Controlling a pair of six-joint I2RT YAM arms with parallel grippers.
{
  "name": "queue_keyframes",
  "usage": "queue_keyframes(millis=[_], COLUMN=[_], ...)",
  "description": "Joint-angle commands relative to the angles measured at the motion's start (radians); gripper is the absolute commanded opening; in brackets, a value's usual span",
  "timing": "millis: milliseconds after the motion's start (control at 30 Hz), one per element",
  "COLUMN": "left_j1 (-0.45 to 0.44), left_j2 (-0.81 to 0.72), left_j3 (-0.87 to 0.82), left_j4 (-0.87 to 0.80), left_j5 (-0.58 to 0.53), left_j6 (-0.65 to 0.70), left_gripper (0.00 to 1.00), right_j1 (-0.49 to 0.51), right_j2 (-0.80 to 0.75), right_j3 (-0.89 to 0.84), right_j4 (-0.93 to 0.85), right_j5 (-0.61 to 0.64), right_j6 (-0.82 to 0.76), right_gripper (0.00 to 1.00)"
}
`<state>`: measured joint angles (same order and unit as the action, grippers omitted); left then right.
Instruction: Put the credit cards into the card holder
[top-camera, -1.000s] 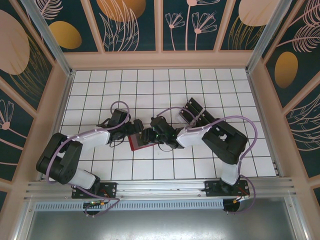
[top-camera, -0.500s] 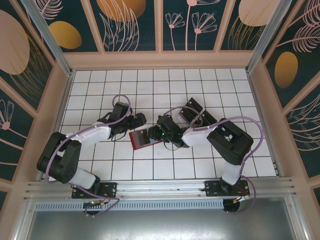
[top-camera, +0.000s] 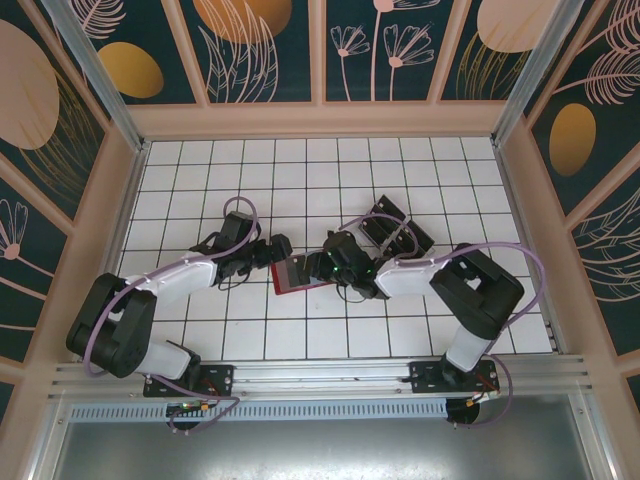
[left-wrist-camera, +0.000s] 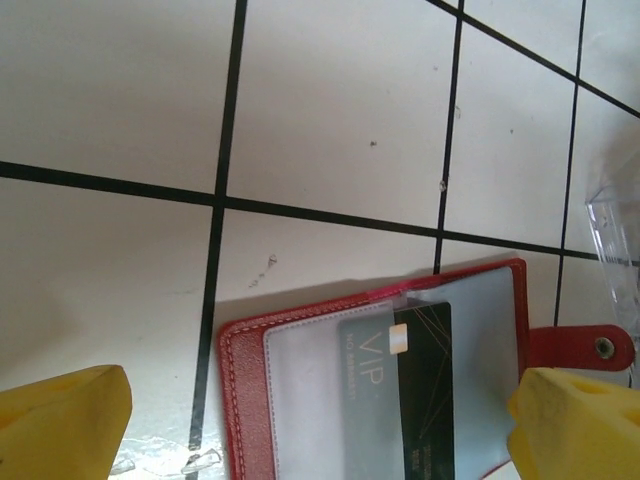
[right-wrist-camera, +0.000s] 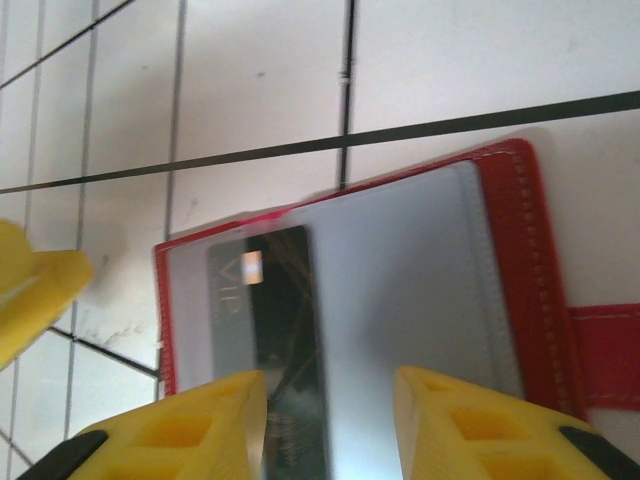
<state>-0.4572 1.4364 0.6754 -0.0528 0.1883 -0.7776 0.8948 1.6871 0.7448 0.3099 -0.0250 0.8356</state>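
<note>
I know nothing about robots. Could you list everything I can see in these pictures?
table: one, white tiles with black lines, under everything
walls: dark teal panels with plant patterns, pale frames, round the table
card holder: one, red, lying open, mid-table between the two pincers
credit card: one, black, marked VIP, in the holder's clear sleeve
rack: one, clear plastic with dark contents, behind the right arm; count of contents unclear
left arm: one, white and black, purple cable, near left
right arm: one, white and black, purple cable, near right
left pincer: yellow fingers, wide open above the holder
right pincer: yellow fingers, apart, nothing between them, over the holder
</note>
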Motion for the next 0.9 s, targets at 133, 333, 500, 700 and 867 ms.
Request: queue_keyframes(millis=[133,333,500,700,867], left_j1=[-0.001,-0.001,-0.001,-0.002,-0.002], left_j2=[0.024,0.054,0.075,0.094,0.113], left_j3=[-0.007,0.003,0.003,0.003,0.001], left_j4=[0.072,0.097,0.119,0.144,0.16], left_j5=[0.065,0.084,0.097,0.108,0.117], left_j6=[-0.032,-0.045,-0.059,-0.071,-0.074], left_gripper=[0.98,0.98,0.98,0.98,0.98], right_j1=[0.032,0.035,0.036,0.038,0.038], right_j2=[-0.04,-0.017,0.006,0.033,0.062], right_j3=[0.008,-0.011,-0.013,-0.017,-0.007], right_j4=[0.003,0.042,0.063,0.083,0.093], right_j5=[0.036,0.036,0.021,0.012,0.0], right_j6=[-0.02,-0.003,0.002,0.009,0.014], right_gripper=[0.35,0.31,0.27,0.24,0.24])
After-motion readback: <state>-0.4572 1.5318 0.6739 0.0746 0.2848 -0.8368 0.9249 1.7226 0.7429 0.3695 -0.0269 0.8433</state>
